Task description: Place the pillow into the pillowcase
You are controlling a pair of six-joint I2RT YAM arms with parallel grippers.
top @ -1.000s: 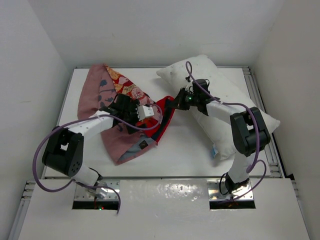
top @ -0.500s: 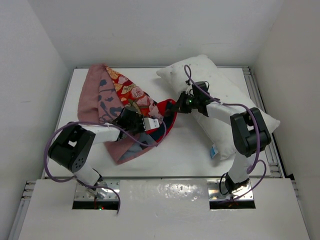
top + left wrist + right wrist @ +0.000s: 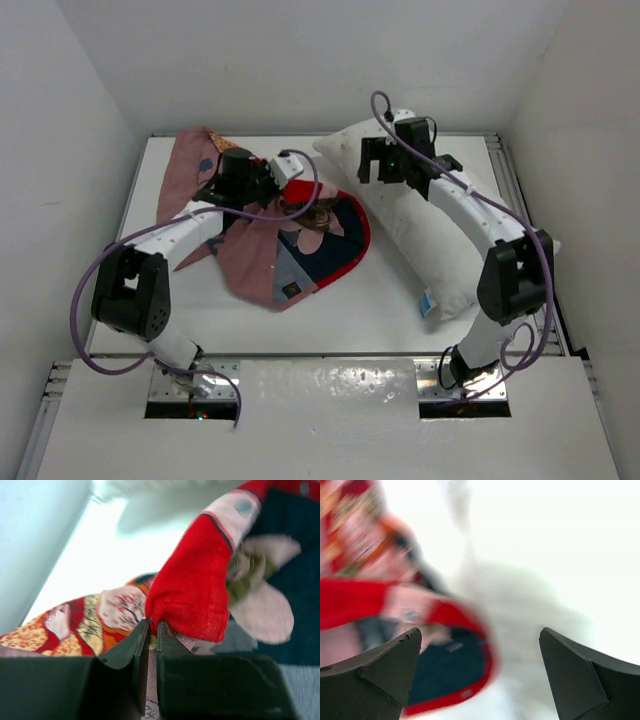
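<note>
Pillowcase (image 3: 262,262) lies crumpled on the left half of the counter (image 3: 380,315), dull pink side up at the left, its red-edged mouth (image 3: 345,250) turned to the right and showing a dark blue inside. Left jaws are pinched tight on a fold of the red hem (image 3: 187,595) at the far side of the cloth; whether they hold one layer or both I cannot tell. To do this step well, I judge the pinch should take only the upper layer and raise it so the mouth gapes, since a grip through both layers would seal it. Pillow (image 3: 420,245) lies to the right, slanting from the far middle to the near right edge, its long side just beside the mouth and none of it inside. Right jaws stand wide apart and empty above the pillow's far end; they want a deep bite on that end, then a low, steady push toward the opening
</note>
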